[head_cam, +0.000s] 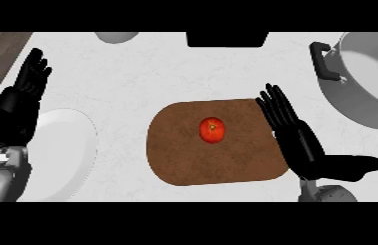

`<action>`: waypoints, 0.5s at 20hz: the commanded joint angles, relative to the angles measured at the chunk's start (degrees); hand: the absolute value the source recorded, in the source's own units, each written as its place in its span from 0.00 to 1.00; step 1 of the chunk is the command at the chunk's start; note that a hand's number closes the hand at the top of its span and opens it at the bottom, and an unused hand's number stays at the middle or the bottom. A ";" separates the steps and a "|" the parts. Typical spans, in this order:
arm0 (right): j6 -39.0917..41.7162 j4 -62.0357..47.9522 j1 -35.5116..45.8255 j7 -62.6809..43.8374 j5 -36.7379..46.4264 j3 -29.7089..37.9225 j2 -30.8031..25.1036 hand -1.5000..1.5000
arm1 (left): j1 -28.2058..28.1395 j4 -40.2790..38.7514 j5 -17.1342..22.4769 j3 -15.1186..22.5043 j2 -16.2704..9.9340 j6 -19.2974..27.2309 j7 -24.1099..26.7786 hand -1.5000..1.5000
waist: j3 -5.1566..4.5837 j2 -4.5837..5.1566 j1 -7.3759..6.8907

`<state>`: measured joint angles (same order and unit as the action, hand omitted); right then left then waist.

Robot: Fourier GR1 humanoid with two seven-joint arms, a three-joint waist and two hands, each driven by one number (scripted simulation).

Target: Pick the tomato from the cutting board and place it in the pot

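Your right hand [295, 134] sits over the right edge of the cutting board [184, 159], fingers straight and held close together, pointing up and slightly left, with nothing in its grasp. The thumb juts out to the right near the view's lower right corner. Just to the left of those fingers, apart from them, you see the tomato [212, 129]: red, round, lying near the middle of the brown board and untouched by either hand.

Look further right and up and you find the pot [354, 84], grey, with a dark handle on its left side; it runs off the view's right edge and stands well apart from the tomato.

Your left hand [28, 81] rests at the far left edge, fingers up and relaxed, empty. Beside it, at lower left, lies a white plate [70, 154]. Along the top edge you can make out a pale round bowl [117, 36] and a black object [227, 39], both cut off by the frame. Everything stands on the light marbled counter [148, 74].
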<state>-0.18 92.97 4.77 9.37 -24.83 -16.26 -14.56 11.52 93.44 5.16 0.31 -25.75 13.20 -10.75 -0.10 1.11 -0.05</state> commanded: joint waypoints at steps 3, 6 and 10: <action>0.52 -6.00 12.55 -7.46 2.28 -5.99 5.69 0.00 | 0.59 -2.78 2.32 2.82 6.24 -1.19 0.44 0.50 | 0.03 -0.75 -0.91; 3.55 -8.24 21.61 -14.80 -0.19 -8.60 8.29 0.00 | 0.39 -1.52 5.02 5.99 10.46 -1.91 -1.93 0.50 | -0.05 -0.48 -2.35; -12.67 -7.52 17.87 -0.99 26.96 -5.82 -2.89 0.00 | -2.21 -0.32 6.86 6.36 11.36 -2.17 -4.44 0.50 | 0.02 -1.45 0.23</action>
<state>-3.71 86.58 21.59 3.43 -8.98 -22.74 -16.53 10.17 92.56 9.74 5.37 -17.10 11.45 -13.62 -0.59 -0.42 -0.60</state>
